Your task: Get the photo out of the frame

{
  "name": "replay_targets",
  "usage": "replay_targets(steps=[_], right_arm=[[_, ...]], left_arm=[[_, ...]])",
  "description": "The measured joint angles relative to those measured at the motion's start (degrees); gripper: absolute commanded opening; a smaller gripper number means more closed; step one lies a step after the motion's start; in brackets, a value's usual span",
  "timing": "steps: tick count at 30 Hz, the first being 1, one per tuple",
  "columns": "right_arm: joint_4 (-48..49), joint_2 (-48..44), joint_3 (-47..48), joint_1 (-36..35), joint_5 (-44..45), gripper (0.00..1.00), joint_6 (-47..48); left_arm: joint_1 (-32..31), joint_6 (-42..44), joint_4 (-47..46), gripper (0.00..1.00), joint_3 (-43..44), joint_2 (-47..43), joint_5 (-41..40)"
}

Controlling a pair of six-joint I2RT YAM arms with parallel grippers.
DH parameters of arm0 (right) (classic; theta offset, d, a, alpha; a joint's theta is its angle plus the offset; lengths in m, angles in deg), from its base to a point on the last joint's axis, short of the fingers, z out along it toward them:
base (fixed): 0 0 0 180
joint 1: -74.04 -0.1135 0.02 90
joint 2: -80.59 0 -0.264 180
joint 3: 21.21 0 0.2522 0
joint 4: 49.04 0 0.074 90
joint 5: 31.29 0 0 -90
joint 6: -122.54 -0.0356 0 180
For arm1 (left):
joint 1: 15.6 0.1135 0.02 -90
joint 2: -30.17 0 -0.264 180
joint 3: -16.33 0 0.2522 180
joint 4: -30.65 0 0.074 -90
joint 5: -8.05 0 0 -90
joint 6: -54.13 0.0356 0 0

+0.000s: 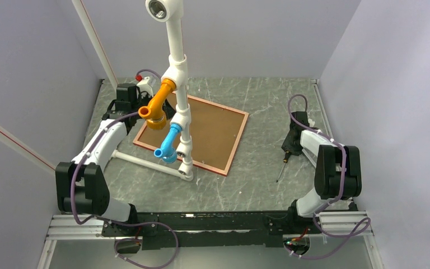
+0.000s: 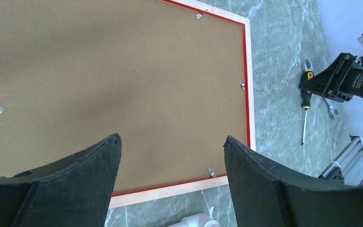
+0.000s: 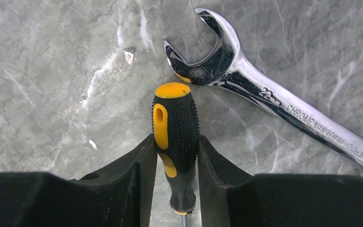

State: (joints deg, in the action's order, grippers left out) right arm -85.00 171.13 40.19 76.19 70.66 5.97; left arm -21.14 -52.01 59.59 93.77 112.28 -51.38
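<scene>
The frame [image 1: 238, 141] lies face down in the middle of the table, its red and pale wood rim [image 2: 248, 85] around a brown backing board [image 2: 123, 71]. Small metal tabs [image 2: 242, 85] sit along the board's edges. The photo is hidden under the board. My left gripper [image 2: 172, 139] hangs open above the frame's left part, nothing between its fingers. My right gripper [image 3: 176, 139] is low on the table right of the frame. Its fingers press both sides of a black-and-yellow screwdriver [image 3: 177, 118] lying there.
A chrome wrench [image 3: 264, 94] lies beside the screwdriver handle. A white pipe stand [image 1: 176, 73] with an orange elbow [image 1: 158, 109] and a blue elbow [image 1: 169, 144] rises over the frame's left part. Grey walls close in the table on three sides.
</scene>
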Motion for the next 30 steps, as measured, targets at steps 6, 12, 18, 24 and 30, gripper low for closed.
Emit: replay_targets(steps=[6,12,18,24,30], right_arm=[[2.43,-0.24,-0.72,-1.36,-0.76,0.07,1.11],[6.25,-1.22,-1.73,-8.37,-4.59,0.00,2.64],[11.65,-6.40,-2.43,-14.97,-12.33,0.00,3.80],[23.85,-10.23,-2.45,-16.72,-21.97,0.00,-1.86],[43.87,-5.79,-2.71,-20.28,-29.00,0.00,-13.86]], left_arm=[[0.57,-1.97,-1.36,0.82,0.00,2.91,3.08],[0.74,-6.08,-3.72,0.81,0.00,7.74,8.37],[0.70,-10.32,-6.16,0.80,0.00,12.59,13.79],[-0.55,-11.30,-6.73,0.80,0.70,14.95,16.87],[-2.60,-14.49,-11.15,0.82,0.68,15.67,21.44]])
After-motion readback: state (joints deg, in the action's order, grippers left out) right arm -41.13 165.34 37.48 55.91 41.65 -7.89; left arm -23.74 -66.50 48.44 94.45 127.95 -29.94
